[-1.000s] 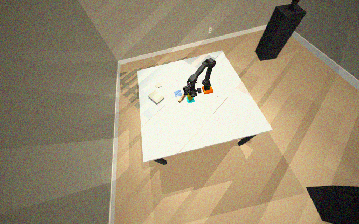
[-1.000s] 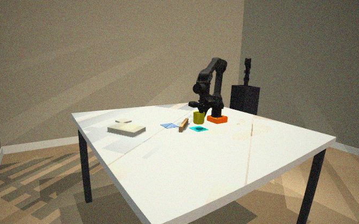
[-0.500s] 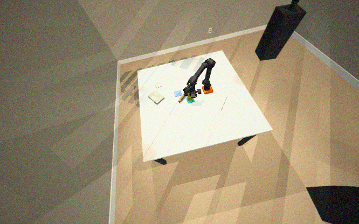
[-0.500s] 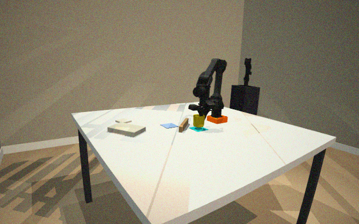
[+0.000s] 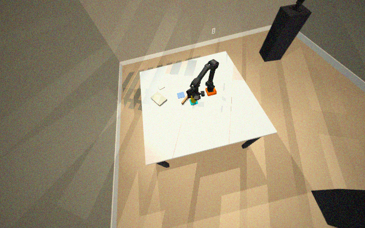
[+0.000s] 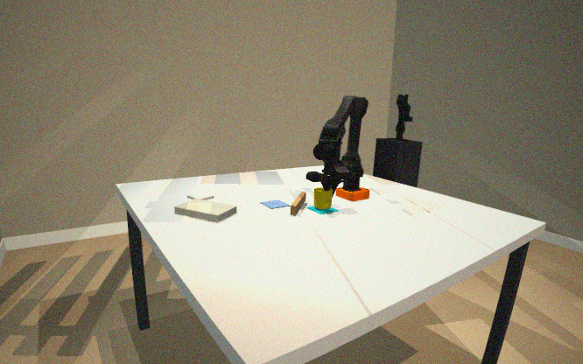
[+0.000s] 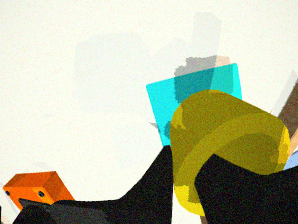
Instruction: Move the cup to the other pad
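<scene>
Gripper (image 6: 327, 184) clamped narrowly on the yellow cup (image 6: 323, 198). Cup upright, over the cyan pad (image 6: 322, 209), beside the wooden block (image 6: 298, 203); contact with pad unclear, marbles not visible.

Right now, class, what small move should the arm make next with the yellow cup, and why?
Probably ease the hand straight down a touch, keeping it shut. The yellow cup is upright in its grip over the cyan square pad, but whether its base touches the pad cannot be told, and releasing early risks a spill.
</scene>
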Motion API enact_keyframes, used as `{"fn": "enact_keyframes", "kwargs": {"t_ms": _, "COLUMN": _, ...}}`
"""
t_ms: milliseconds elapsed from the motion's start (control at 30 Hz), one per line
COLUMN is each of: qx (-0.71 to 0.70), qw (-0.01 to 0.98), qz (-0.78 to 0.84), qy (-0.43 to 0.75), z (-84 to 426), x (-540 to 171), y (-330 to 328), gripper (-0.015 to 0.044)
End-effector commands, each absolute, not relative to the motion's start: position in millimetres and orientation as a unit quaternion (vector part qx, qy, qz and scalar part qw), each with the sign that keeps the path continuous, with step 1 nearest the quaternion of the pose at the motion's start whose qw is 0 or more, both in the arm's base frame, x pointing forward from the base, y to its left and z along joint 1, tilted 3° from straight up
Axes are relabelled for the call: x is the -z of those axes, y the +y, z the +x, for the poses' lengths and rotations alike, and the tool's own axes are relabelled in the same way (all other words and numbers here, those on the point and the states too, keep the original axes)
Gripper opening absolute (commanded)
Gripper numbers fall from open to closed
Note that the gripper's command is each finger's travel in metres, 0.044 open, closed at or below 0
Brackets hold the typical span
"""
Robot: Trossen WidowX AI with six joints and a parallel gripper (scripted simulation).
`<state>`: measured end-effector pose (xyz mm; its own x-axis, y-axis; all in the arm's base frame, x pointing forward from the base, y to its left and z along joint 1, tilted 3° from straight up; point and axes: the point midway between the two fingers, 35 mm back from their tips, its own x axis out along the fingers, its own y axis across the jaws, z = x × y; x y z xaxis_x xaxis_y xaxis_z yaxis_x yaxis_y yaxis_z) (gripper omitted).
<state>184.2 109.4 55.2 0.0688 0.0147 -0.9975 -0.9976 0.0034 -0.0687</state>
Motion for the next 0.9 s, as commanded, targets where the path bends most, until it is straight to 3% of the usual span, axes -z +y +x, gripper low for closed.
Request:
{"fn": "enact_keyframes", "kwargs": {"t_ms": 0, "qx": -0.485, "qw": 0.521, "qz": -0.512, "qy": 0.480, "z": 184.1, "x": -55.4, "y": 109.4, "gripper": 0.0000}}
{"fn": "enact_keyframes", "kwargs": {"t_ms": 100, "qx": -0.485, "qw": 0.521, "qz": -0.512, "qy": 0.480, "z": 184.1, "x": -55.4, "y": 109.4, "gripper": 0.0000}}
{"fn": "enact_keyframes", "kwargs": {"t_ms": 300, "qx": -0.485, "qw": 0.521, "qz": -0.512, "qy": 0.480, "z": 184.1, "x": -55.4, "y": 109.4, "gripper": 0.0146}}
{"fn": "enact_keyframes", "kwargs": {"t_ms": 867, "qx": -0.485, "qw": 0.521, "qz": -0.512, "qy": 0.480, "z": 184.3, "x": -66.9, "y": 109.9, "gripper": 0.0146}}
